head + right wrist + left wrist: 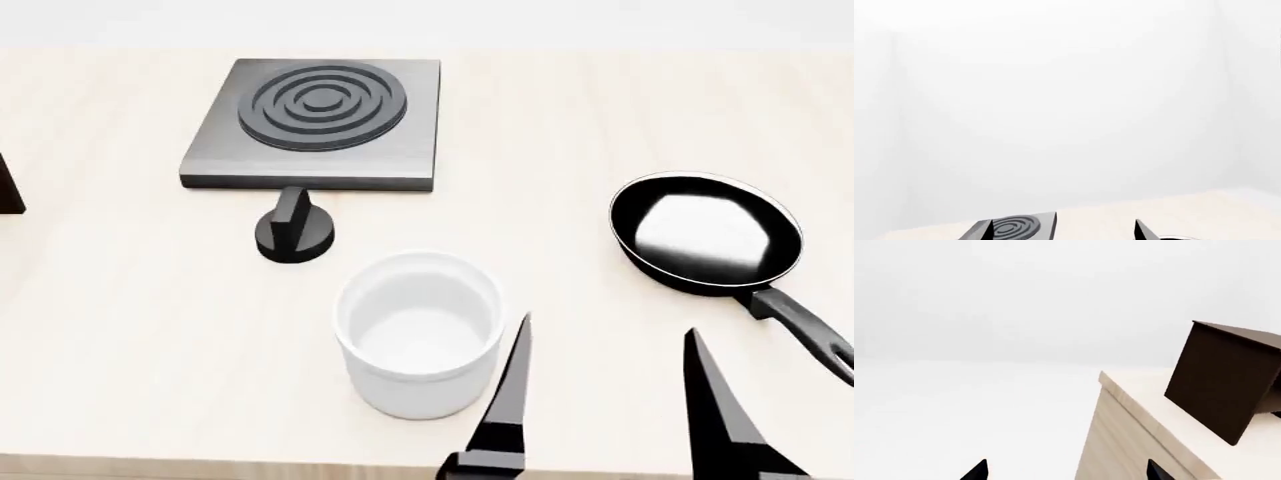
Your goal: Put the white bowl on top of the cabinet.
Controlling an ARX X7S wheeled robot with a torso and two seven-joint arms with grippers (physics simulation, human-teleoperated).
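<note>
- Bowl stands upright near the table's front edge, untouched.
- Right gripper hovers just beside it, jaws apart: reaching step.
- Next, I'd say, close on the rim.
- Left gripper spread, near the cabinet.

A deep, glossy white bowl with tall straight walls and a thick rim stands upright and empty on the pale wooden table (near its front edge). The dark-brown boxy cabinet sits at the table's far left, around nine o'clock from the bowl, well apart.
</note>
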